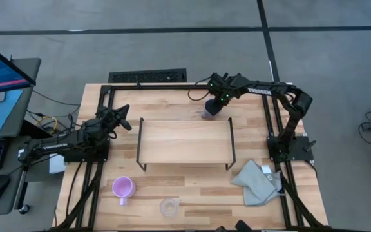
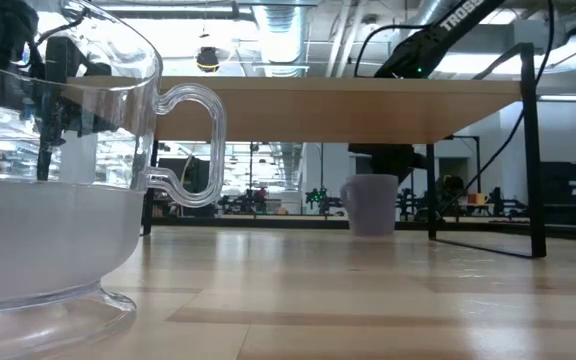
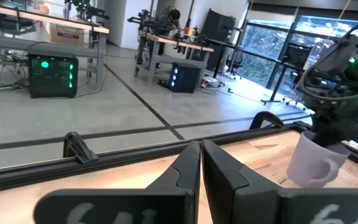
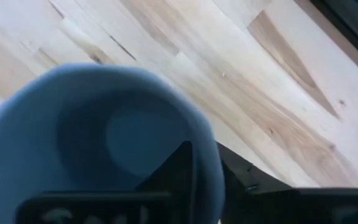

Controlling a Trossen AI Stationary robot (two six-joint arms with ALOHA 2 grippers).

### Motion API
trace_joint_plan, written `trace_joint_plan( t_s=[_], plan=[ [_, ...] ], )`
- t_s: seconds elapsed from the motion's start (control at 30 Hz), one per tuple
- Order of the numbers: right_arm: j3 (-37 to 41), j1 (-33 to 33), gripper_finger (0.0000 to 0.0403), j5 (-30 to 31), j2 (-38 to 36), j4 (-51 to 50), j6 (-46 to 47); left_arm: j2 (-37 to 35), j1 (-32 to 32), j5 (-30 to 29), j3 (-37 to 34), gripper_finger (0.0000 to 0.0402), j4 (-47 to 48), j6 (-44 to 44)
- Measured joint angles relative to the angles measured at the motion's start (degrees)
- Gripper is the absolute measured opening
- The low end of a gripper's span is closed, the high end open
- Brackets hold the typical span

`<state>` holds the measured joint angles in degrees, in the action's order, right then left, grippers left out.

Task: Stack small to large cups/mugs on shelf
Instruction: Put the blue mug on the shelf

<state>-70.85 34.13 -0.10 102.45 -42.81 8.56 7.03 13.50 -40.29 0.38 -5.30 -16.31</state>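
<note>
The blue-grey mug [image 1: 207, 113] stands on the table behind the shelf [image 1: 185, 140], near the far edge. It also shows in the low view [image 2: 371, 205] and the left wrist view [image 3: 312, 163]. My right gripper [image 4: 207, 152] reaches over it from above and is closing on it. The pink-purple mug [image 1: 123, 187] and the clear glass cup [image 1: 169, 207] stand on their bases near the table's near edge. The glass cup [image 2: 58, 180] fills the low view's left. My left gripper [image 3: 201, 168] waits shut at the shelf's left side [image 1: 124, 119]. My right gripper is closing on the blue-grey mug at its rim wall [image 4: 213, 177], with one finger [image 4: 179, 171] inside the mug and the other [image 4: 244, 177] outside. The fingers come from above, pointing down. The mug is upright, and its base [image 2: 371, 232] seems to rest on the table.
A grey-green cloth [image 1: 257, 183] lies crumpled near the table's right edge, in front of the right arm's base. The shelf's wooden top [image 2: 368, 108] stands on thin black legs [image 2: 530, 150] in the table's middle. Bare wood lies between the shelf and the near-edge cups.
</note>
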Motion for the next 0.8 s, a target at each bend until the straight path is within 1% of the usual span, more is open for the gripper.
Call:
trace_joint_plan(
  t_s=[0.1, 0.13, 0.33, 0.43, 0.53, 0.63, 0.8],
  plan=[
    [-0.13, 0.04, 0.0034, -0.77, -0.16, 0.00, -0.57, 0.00, 0.00, 0.00, 0.00, 0.0007, 0.00, 0.27],
    [-0.20, 0.02, 0.0029, -0.90, -0.28, 0.00, -1.28, 0.00, 0.00, 0.00, 0.00, 0.0007, 0.00, 0.41],
    [-0.24, 0.00, 0.0029, -0.82, -0.26, 0.04, -2.38, 0.00, 0.00, 0.00, 0.00, 0.0007, 0.00, 0.59],
    [-1.49, -0.02, 0.0029, -0.45, 0.00, -1.12, -3.01, 0.00, 0.00, 0.00, 0.00, 0.0007, 0.00, 0.59],
    [-4.31, 0.01, 0.0029, 1.03, 0.20, -3.05, -4.92, 0.00, 0.00, 0.00, 0.00, 0.0007, 0.00, 0.61],
    [-8.39, 0.13, 0.0029, 1.00, 0.17, -4.15, -6.10, 0.00, 0.00, 0.00, 0.00, 0.0007, 0.00, 0.59],
    [-14.71, 0.09, 0.0029, 0.33, 0.17, -8.87, -7.37, 0.00, 0.00, 0.00, 0.00, 0.0007, 0.00, 0.59]
  ],
)
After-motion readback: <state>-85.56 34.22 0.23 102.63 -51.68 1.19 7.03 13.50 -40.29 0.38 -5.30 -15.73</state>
